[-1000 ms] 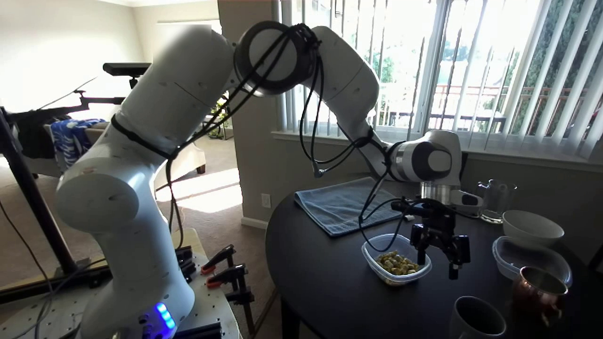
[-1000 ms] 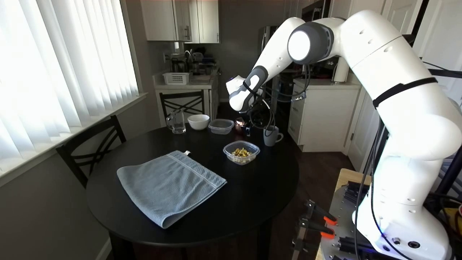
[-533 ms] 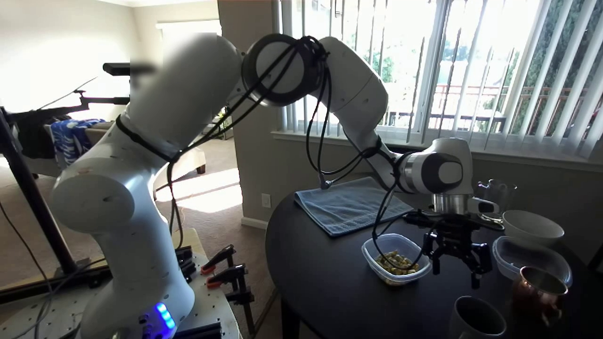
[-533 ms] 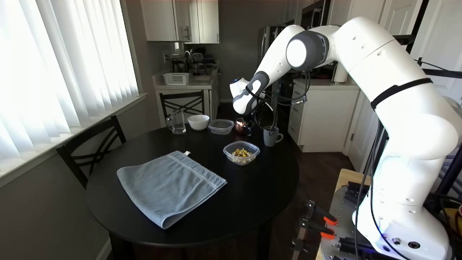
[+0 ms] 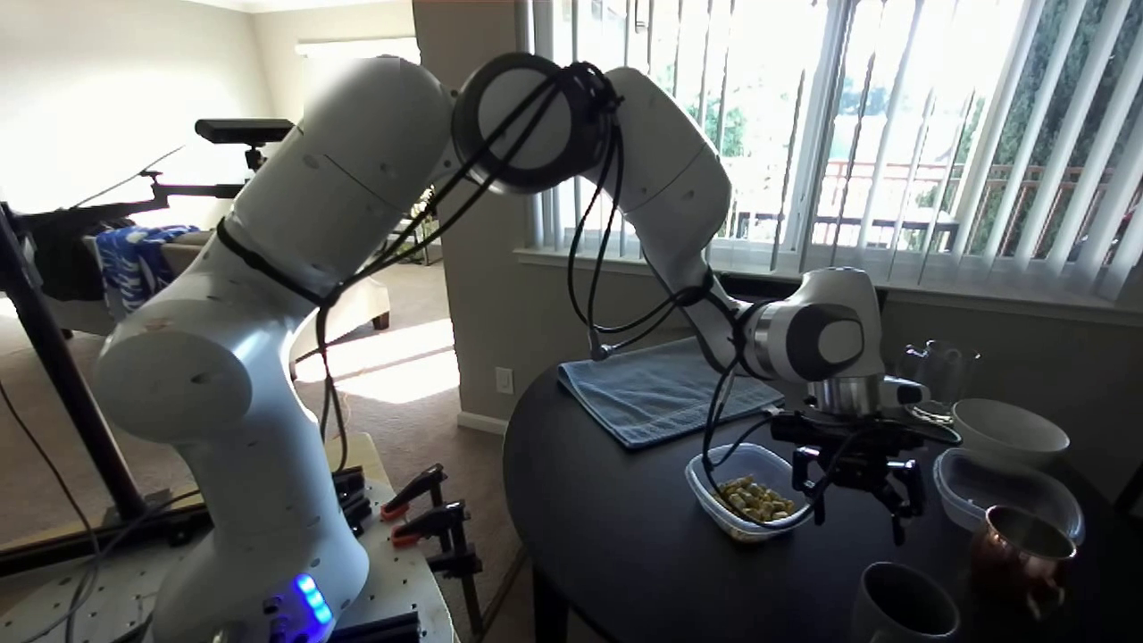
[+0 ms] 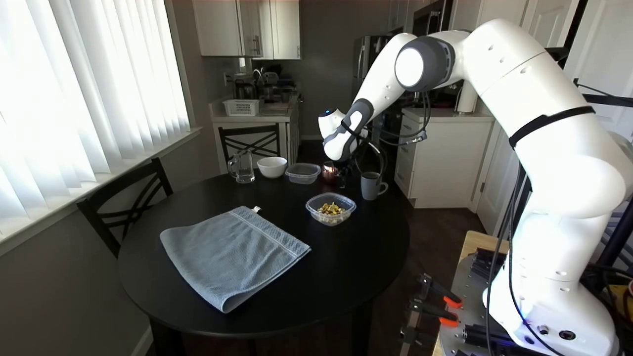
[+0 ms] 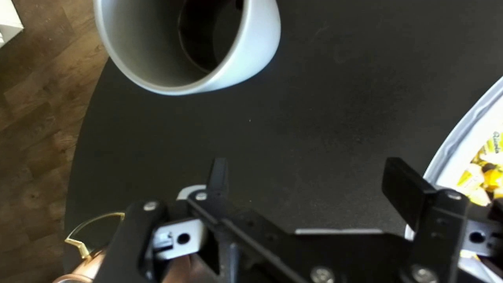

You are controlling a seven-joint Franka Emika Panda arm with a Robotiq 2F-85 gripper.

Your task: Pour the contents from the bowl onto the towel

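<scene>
The small translucent bowl (image 5: 759, 460) stands upright on the table, and its rim shows at the right edge of the wrist view (image 7: 456, 145). The contents (image 6: 330, 209), a heap of yellowish-brown bits, lie inside it. The towel (image 6: 232, 252) lies flat beside the bowl in both exterior views (image 5: 652, 393) and is out of the wrist view. My gripper (image 5: 859, 529) points down above the table, beside the bowl. Its jaws are wide apart with only table between them in the wrist view (image 7: 305, 169). The finger nearer the bowl overlaps its rim in that view; I see no contact.
A grey mug (image 7: 251, 51) stands near the gripper. A copper mug (image 5: 1022, 558), another see-through container (image 6: 302, 174), a round white bowl (image 6: 272, 168) and a glass mug (image 6: 242, 169) stand along the far table edge. Arm cables (image 5: 714, 420) hang over the bowl.
My gripper has come down and moved away from the bowl towards the copper mug, then shifted slightly back in the last half second. The bowl, contents and towel have not moved.
</scene>
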